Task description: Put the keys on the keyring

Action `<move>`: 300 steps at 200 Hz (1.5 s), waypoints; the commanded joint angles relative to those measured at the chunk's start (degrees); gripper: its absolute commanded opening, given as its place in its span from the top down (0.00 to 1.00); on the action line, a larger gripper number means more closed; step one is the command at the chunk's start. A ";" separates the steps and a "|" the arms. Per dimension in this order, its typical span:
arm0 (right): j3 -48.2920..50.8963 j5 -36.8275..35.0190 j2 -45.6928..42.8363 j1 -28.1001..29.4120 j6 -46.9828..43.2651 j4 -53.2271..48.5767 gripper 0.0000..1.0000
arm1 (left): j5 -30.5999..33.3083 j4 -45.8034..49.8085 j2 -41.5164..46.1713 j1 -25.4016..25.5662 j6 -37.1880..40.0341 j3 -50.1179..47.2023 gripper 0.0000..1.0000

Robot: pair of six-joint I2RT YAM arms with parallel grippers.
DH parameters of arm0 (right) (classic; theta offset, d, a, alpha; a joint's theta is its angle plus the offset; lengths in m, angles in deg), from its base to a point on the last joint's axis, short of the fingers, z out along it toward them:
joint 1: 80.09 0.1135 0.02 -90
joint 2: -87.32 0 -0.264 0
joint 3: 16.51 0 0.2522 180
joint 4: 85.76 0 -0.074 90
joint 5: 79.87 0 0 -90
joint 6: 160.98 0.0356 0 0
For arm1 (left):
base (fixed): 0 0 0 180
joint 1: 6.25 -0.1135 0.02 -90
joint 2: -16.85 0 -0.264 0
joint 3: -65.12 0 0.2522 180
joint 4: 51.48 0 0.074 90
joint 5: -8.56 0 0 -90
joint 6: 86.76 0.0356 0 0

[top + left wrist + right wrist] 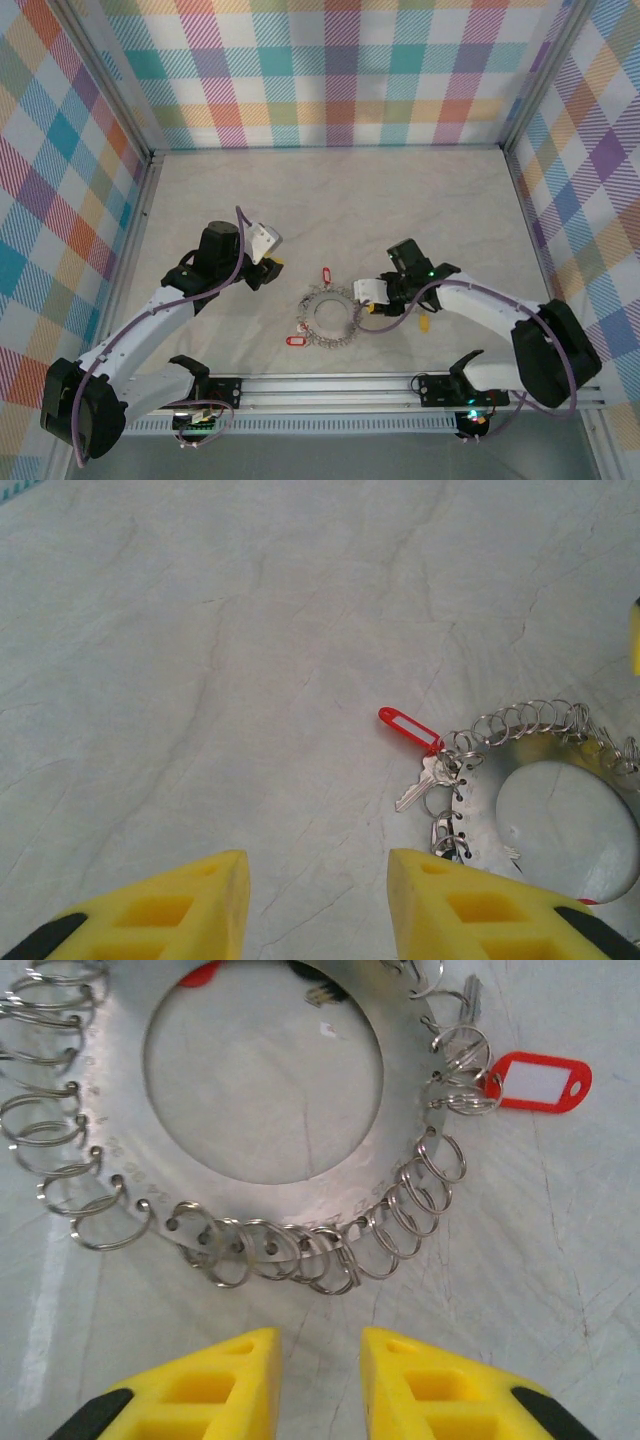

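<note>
Left gripper (270,268): over the table (400,210), left of the keyring and apart from it. In the left wrist view (315,860) its yellow fingers (190,905) stand apart with bare table between them; nothing is held.
Second red tag (297,340): at the near-left rim of the keyring.
Keyring (311,316): lies flat on the table between the two grippers. It is a flat silver plate (405,1110) with a round hole, fringed with small wire rings (480,800).
Red-tagged key (415,790): hooked to a small ring on the keyring's far rim, with its tag (325,272) pointing outward (540,1082).
Right gripper (368,308): just beside the keyring's right rim. In the right wrist view (320,1335) the yellow fingers (215,1380) are parted by a narrow gap and empty, with their tips short of the fringe.
Yellow-tagged key (423,323): on the table right of the right gripper, under the right arm, clear of the keyring.
</note>
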 commanded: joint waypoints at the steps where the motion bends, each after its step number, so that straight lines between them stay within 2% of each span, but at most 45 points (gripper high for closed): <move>1: 1.66 2.92 -2.46 -0.30 -4.78 -4.08 0.71 | -1.06 -1.01 -0.31 -0.50 0.64 -0.39 0.59; 50: -0.64 5.40 0.38 -0.30 -8.63 -6.93 0.73 | -1.19 -0.93 -0.27 -0.47 0.90 -0.28 0.59; 84: -2.03 8.42 4.67 -0.38 -8.19 -5.10 0.63 | -1.46 -1.05 0.32 -0.46 1.02 -0.62 0.59; 101: -3.87 8.87 6.92 -0.38 -10.09 -6.67 0.62 | -1.55 -1.53 0.38 -0.50 0.71 -0.72 0.57; 169: -8.44 9.59 13.15 1.06 -14.52 -11.55 0.65 | -0.65 -1.19 0.53 -0.46 0.40 -0.53 0.56; 204: -8.42 6.74 15.03 2.17 -12.44 -9.64 0.65 | -1.63 -0.39 0.71 -0.45 0.46 0.49 0.57; 279: -13.14 7.57 18.80 2.25 -10.71 -12.22 0.64 | -0.53 0.21 3.87 -0.47 0.30 -0.39 0.57; 300: -14.41 7.82 19.89 2.25 -11.09 -13.98 0.67 | -0.67 0.23 4.16 -0.45 0.38 -0.44 0.57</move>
